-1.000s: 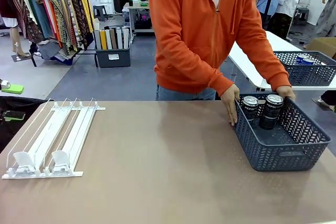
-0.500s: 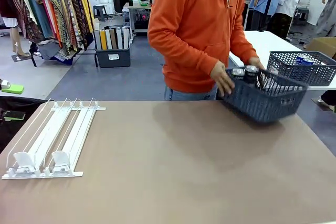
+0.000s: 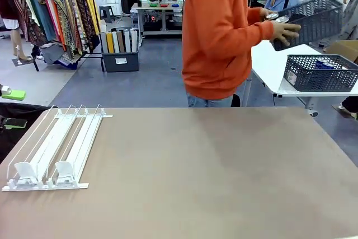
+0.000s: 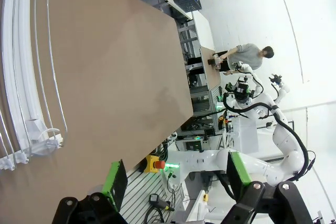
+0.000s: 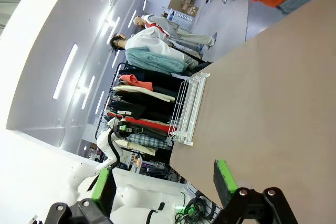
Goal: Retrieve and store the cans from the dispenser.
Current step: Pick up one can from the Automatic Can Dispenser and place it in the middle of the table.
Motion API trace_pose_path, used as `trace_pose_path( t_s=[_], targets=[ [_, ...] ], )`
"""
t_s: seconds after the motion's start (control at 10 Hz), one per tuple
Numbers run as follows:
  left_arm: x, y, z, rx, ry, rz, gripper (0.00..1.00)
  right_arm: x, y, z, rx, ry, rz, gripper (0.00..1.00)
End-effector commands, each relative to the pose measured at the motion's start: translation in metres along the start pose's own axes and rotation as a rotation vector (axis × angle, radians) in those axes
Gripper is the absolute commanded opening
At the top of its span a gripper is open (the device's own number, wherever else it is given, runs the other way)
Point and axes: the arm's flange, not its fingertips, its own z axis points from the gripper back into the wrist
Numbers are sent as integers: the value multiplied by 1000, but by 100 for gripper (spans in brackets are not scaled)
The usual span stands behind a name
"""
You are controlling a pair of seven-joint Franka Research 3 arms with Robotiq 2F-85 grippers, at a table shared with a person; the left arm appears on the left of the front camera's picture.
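The white dispenser (image 3: 53, 149) lies flat at the table's left, its lanes bare and its curved stoppers at the near end. A person in an orange hoodie stands at the far side, turned to the right, and holds a dark grey basket (image 3: 313, 18) in the air. Silver can tops (image 3: 278, 18) show over its rim. In the left wrist view my left gripper (image 4: 176, 174) is open above the table, with the dispenser (image 4: 21, 77) to one side. My right gripper (image 5: 164, 184) is open too, nothing between its fingers, and the dispenser (image 5: 188, 109) lies far off.
A second grey basket (image 3: 321, 74) holding blue cans (image 3: 323, 63) stands on a white table (image 3: 268, 65) behind at the right. The brown table (image 3: 196, 177) is bare apart from the dispenser. Clothes racks and a bin stand far behind.
The person has lifted the grey basket with the dark cans off the table's right side and turned away to the right, carrying it up at chest height.
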Motion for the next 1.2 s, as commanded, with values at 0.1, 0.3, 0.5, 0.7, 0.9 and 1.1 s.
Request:
trace_pose_path(
  t_s=[0.1, 0.3, 0.5, 0.7, 0.9, 1.1],
  targets=[
    [-1, 1, 1, 0, 10, -20, 100, 3, 2, 0, 8, -3, 15, 100],
    [-1, 1, 1, 0, 10, -20, 100, 3, 2, 0, 8, -3, 15, 100],
    [-1, 1, 1, 0, 10, -20, 100, 3, 2, 0, 8, -3, 15, 100],
    [-1, 1, 1, 0, 10, -20, 100, 3, 2, 0, 8, -3, 15, 100],
    [-1, 1, 1, 0, 10, -20, 100, 3, 2, 0, 8, -3, 15, 100],
    [-1, 1, 1, 0, 10, -20, 100, 3, 2, 0, 8, -3, 15, 100]
  ],
)
